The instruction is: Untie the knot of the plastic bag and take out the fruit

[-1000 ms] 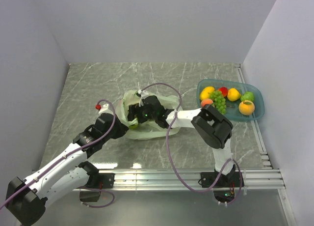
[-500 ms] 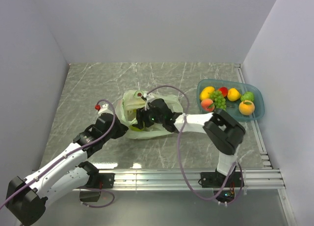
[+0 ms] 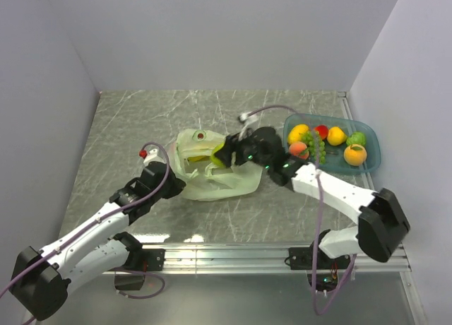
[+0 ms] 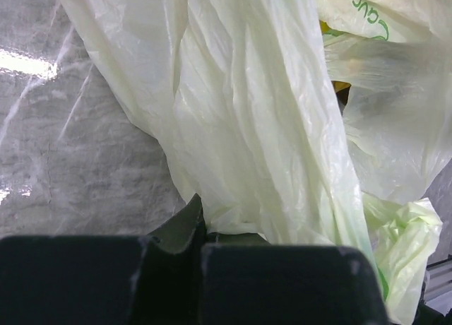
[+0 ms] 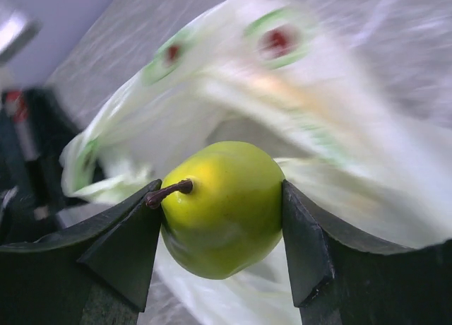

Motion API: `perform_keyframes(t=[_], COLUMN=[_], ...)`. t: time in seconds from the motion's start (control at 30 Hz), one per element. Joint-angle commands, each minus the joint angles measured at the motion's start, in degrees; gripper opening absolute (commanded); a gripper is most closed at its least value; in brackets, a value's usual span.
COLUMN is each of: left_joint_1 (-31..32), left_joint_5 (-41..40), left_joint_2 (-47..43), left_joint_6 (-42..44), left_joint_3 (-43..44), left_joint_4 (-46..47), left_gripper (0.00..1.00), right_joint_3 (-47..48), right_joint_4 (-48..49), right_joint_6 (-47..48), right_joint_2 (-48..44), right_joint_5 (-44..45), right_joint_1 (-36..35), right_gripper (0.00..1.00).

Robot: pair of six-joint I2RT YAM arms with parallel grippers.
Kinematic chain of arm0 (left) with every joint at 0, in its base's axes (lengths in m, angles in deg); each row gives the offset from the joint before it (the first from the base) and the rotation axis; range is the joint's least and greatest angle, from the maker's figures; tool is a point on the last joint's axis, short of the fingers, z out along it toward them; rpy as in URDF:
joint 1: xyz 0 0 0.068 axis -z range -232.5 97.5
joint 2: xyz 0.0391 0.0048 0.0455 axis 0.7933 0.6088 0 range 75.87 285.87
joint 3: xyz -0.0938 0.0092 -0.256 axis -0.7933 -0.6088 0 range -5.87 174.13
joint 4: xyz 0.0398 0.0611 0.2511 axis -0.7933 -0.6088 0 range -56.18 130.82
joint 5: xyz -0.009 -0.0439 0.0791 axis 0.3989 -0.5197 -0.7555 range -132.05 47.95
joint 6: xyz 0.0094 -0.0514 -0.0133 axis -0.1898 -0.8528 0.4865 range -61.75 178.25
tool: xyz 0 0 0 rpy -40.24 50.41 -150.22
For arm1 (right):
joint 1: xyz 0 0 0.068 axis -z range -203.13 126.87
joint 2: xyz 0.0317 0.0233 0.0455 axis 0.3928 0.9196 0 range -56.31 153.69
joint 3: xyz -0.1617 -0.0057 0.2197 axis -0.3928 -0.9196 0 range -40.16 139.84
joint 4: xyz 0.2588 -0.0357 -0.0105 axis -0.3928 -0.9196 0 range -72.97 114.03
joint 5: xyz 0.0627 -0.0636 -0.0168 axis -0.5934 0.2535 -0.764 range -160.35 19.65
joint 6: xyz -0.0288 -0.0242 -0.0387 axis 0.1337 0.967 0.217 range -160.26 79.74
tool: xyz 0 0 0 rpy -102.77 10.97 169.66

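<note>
The pale green plastic bag [image 3: 206, 175] lies crumpled in the middle of the table, its mouth open toward the right. No knot shows. My right gripper [image 3: 232, 154] is at the bag's right edge, shut on a green-yellow fruit with a brown stem [image 5: 226, 208], held clear of the bag [image 5: 233, 78]. The fruit also shows in the top view [image 3: 225, 156]. My left gripper [image 3: 171, 185] is at the bag's left side. In the left wrist view its fingers [image 4: 176, 229] pinch a fold of the bag [image 4: 254, 113]. Something yellow [image 4: 340, 86] shows inside the bag.
A blue tray [image 3: 369, 163] at the right holds green grapes [image 3: 315, 147], a red apple [image 3: 321, 131], a peach [image 3: 298, 150] and yellow, green and orange fruits. Grey walls close in the table on three sides. A metal rail runs along the near edge.
My right gripper has come out of the bag to the right, holding the green-yellow fruit. The right arm has drawn back. The bag's mouth has opened wider. The left arm has barely moved.
</note>
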Motion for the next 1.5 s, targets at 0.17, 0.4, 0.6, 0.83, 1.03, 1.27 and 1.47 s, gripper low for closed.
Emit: perform_keyframes(t=[0.17, 0.4, 0.6, 0.83, 1.03, 1.27, 1.47], left_joint_1=[0.28, 0.28, 0.28, 0.19, 0.20, 0.20, 0.28], left_joint_5=[1.21, 1.74, 2.53, 4.02, 4.64, 4.90, 4.73], left_joint_2=[-0.95, -1.83, -2.19, -2.45, -1.49, 0.62, 1.77], left_joint_6=[2.98, 4.91, 6.50, 7.90, 7.99, 8.08, 7.55], left_joint_3=[-0.89, -0.71, -0.53, -0.36, 0.17, 1.05, 1.84], left_joint_4=[4.07, 4.24, 4.33, 4.86, 5.21, 6.17, 6.62], left_gripper=[0.01, 0.01, 0.01, 0.01, 0.01, 0.01, 0.01], right_joint_3=[1.80, 0.05, -0.66, 2.42, 2.16, 5.40, 10.58], right_joint_4=[-12.36, -19.23, -20.55, -23.72, -23.02, -20.12, -20.29], right_joint_6=[1.46, -8.11, -13.39, -13.57, -10.60, 1.97, 12.61], right_joint_2=[-11.19, -12.60, -10.15, -7.15, -10.57, -13.75, -8.57], right_joint_5=[8.56, 15.24, 19.82, 22.90, 21.16, 12.37, 6.83], right_joint_1=[25.16, 47.92, 55.69, 56.67, 55.88, 36.05, 12.13], right_gripper=[0.00, 0.03, 0.55, 0.88, 0.91, 0.81, 0.76])
